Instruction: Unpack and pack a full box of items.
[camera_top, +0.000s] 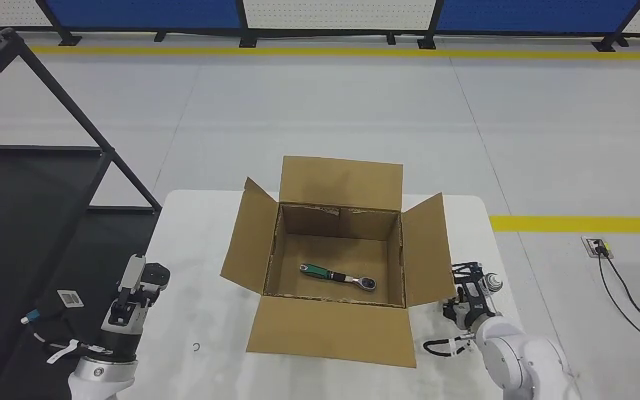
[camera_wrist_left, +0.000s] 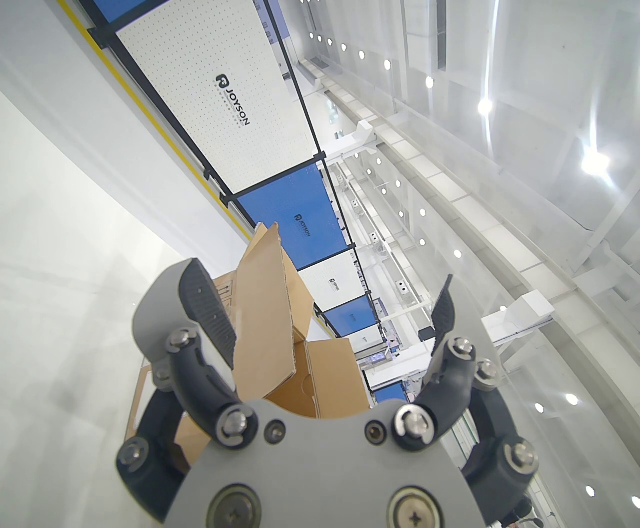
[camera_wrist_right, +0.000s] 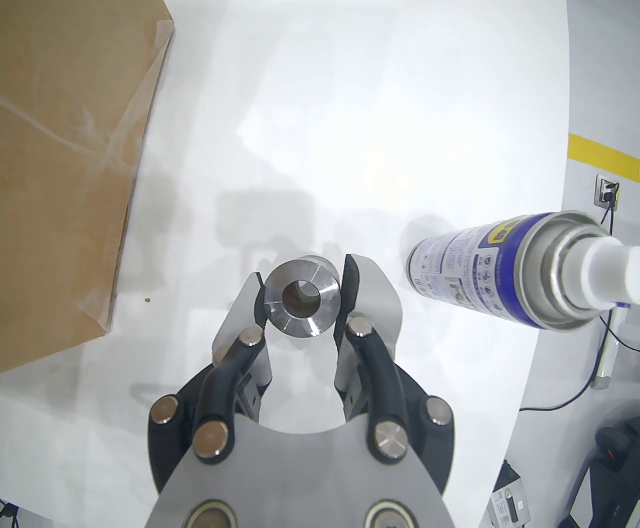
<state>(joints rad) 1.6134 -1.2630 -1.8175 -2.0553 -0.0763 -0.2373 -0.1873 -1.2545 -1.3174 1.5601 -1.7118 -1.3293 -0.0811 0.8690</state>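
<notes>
Right wrist view looks down my right pincer (camera_wrist_right: 304, 292), which is clenched on a short steel bushing (camera_wrist_right: 301, 302). One pad presses each side of its round wall, and its bore axis runs straight up along my fingers toward the wrist. Whether its lower end touches the white table (camera_wrist_right: 350, 125) I cannot tell. Just beside this pincer, on the side away from the cardboard box (camera_wrist_right: 60, 175), a spray can (camera_wrist_right: 480, 270) stands upright with its white nozzle uppermost. Its label is blue and white with a yellow patch, fine print and a row of small pictograms. A taped flap of the box lies near on the pincer's other side.

From the top view the box stands open between my two pincers, all four flaps spread. A ratchet wrench (camera_top: 338, 277) lies flat on its floor, long axis slantwise, with the green handle toward my left side and the metal head toward my right.

My left pincer (camera_wrist_left: 320, 295) is released, jaws wide with nothing between them. That arm is tipped so its fingers aim past a box flap toward the hall ceiling.
</notes>
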